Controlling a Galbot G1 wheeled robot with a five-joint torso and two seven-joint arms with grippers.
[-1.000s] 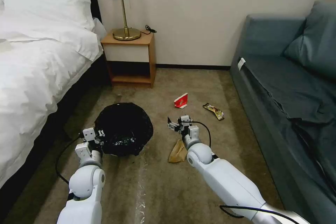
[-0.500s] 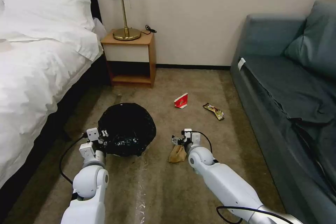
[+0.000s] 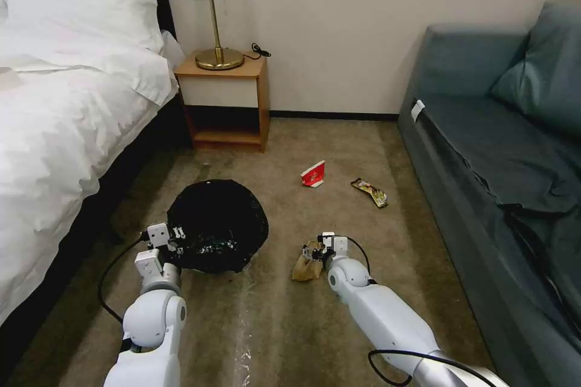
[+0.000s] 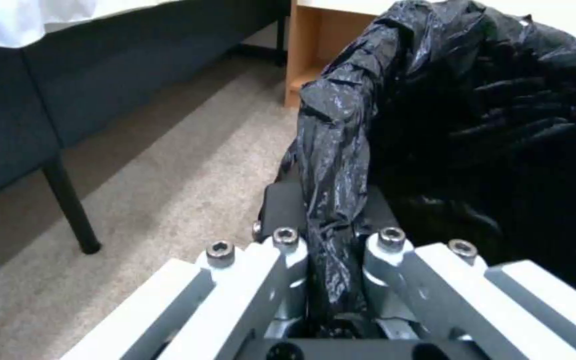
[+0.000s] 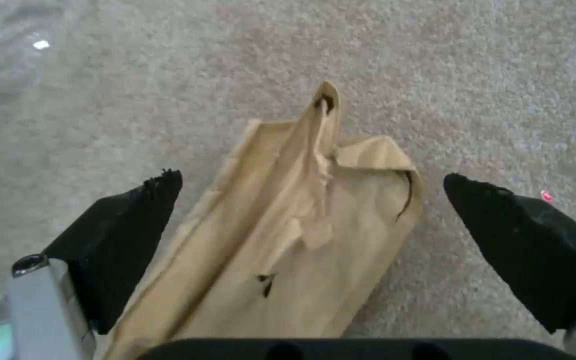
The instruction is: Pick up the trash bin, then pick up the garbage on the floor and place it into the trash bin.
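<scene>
Below the head camera, the trash bin (image 3: 218, 227) was seen on the carpet (image 3: 272, 326) beside the bed (image 3: 60, 121), its black bag (image 3: 224, 211) crinkled over the rim. The left gripper (image 3: 172, 240) was set at the bin's near rim. The right gripper (image 3: 315, 249) was lowered over the brown paper bag (image 3: 305, 266), which lay on the carpet just right of the bin. Farther off, toward the nightstand (image 3: 227, 100) and lamp (image 3: 212, 12), a red-and-white carton (image 3: 313, 174) and a yellowish snack wrapper (image 3: 370, 191) were seen lying near each other, on the open carpet between the bin and the sofa (image 3: 502, 151). No writing on either could be read.

From the left wrist camera, a fold of the black bag (image 4: 335, 165) was seen pinched between the closed fingers (image 4: 281, 215) of the left gripper (image 4: 331, 240), with the bed frame and nightstand beyond.

From the right wrist camera, the crumpled brown paper bag (image 5: 288, 235) was seen lying between the two black pads (image 5: 128, 230) of the right gripper (image 5: 315, 210), which were spread wide on either side without touching it. No print could be made out on the bag.
</scene>
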